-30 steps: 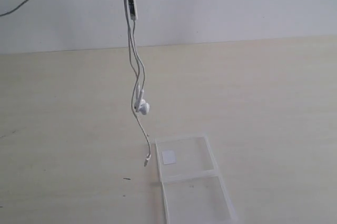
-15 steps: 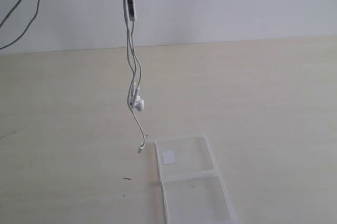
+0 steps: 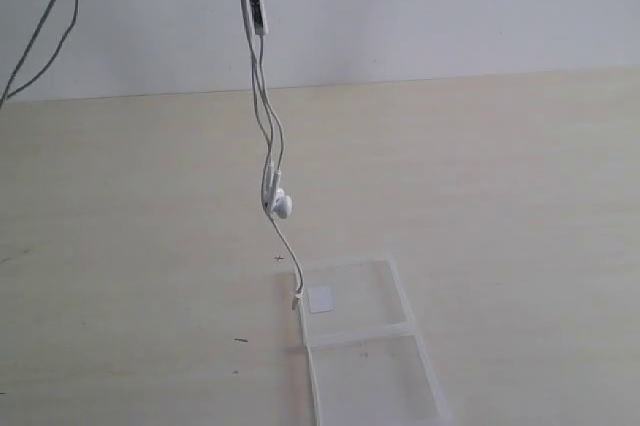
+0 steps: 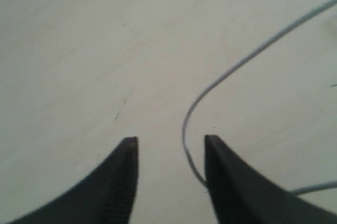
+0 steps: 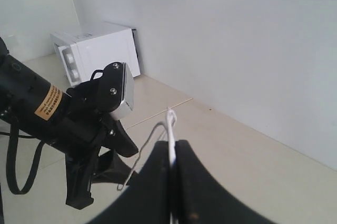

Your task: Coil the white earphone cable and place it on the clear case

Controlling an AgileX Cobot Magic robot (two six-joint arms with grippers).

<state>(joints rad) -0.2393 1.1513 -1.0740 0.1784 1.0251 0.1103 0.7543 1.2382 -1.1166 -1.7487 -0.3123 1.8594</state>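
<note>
**Right tool (image 5: 173, 153) pinches thin white earphone cable (image 3: 280, 204); left tool (image 4: 171, 142) gapes**

You see the cable hang from above, plug tip at the left edge of the flat clear plastic case (image 3: 365, 346) on the pale bench (image 3: 520, 176). Your left jaws stand apart, cable loose between them.

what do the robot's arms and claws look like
Both claws are black. The left claw has two broad fingers that taper to blunt tips; the right claw looks alike. The left arm is black, with an orange label, a silver plate with screws and a looping black cable.
</note>
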